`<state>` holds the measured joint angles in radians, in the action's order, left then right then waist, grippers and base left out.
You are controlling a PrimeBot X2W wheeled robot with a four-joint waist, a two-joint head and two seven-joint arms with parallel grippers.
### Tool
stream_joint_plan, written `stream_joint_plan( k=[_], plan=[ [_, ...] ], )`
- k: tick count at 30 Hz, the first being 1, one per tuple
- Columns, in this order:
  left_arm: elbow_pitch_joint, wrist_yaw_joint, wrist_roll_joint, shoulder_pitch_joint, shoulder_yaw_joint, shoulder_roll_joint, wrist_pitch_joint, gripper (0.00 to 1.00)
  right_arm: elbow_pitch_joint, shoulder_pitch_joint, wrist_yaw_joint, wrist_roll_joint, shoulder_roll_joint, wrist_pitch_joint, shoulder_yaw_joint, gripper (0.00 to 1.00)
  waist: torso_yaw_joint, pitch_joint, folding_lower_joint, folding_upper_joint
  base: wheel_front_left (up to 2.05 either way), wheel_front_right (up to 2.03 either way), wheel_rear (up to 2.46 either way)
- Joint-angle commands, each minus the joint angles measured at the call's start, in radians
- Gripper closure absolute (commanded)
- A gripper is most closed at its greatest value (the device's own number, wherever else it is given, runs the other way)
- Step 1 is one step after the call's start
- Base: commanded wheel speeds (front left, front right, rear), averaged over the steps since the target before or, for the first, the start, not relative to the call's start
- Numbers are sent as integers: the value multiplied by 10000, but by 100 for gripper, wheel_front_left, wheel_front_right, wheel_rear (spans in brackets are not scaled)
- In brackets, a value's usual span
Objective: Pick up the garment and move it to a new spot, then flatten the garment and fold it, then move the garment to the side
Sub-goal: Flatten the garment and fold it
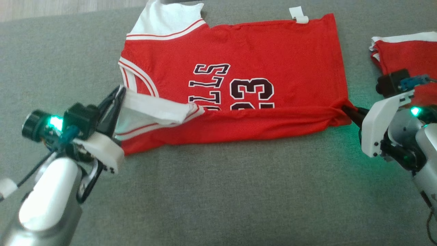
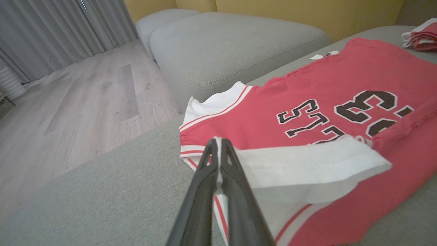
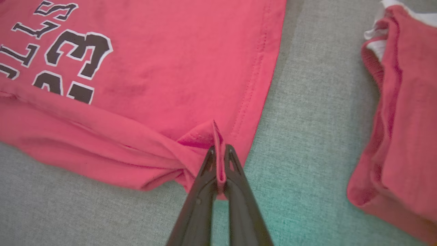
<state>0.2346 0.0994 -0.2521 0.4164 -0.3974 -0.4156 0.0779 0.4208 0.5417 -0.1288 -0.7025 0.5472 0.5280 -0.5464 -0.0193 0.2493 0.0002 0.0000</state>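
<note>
The garment [image 1: 273, 54] is a red jersey with white sleeves and black number 23, spread flat on the grey cushion [image 1: 211, 191]. Its near long edge is turned over toward the far side. My left gripper [image 1: 117, 95] is shut on the white sleeve [image 1: 153, 111], which lies folded over the red cloth. In the left wrist view the left gripper [image 2: 218, 143] pinches the white sleeve [image 2: 300, 164] by its edge. My right gripper [image 1: 344, 108] is shut on the red hem corner at the garment's right end; the right wrist view shows that gripper [image 3: 220, 152] pinching a red pleat of the garment [image 3: 170, 61].
A second red and white garment [image 1: 406, 51] lies bunched at the right of the cushion, close to my right arm, also seen as a folded pile [image 3: 403, 109]. A grey ottoman [image 2: 232, 44] and a wooden floor [image 2: 78, 109] lie beyond the cushion's far edge.
</note>
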Motion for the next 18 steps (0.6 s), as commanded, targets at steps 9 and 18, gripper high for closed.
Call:
stream_joint_plan(
  k=[9,18],
  plan=[
    [1045,99,106,1748,-26,-268,-141,100,315,869,-19,150,26,-618,-376,31,-33,293,-2,0,0,0,0],
    [1647,-1090,-102,2263,673,668,-2467,0,1136,1514,-19,509,-440,-3546,478,0,-14,61,-2,0,0,0,0]
  ],
)
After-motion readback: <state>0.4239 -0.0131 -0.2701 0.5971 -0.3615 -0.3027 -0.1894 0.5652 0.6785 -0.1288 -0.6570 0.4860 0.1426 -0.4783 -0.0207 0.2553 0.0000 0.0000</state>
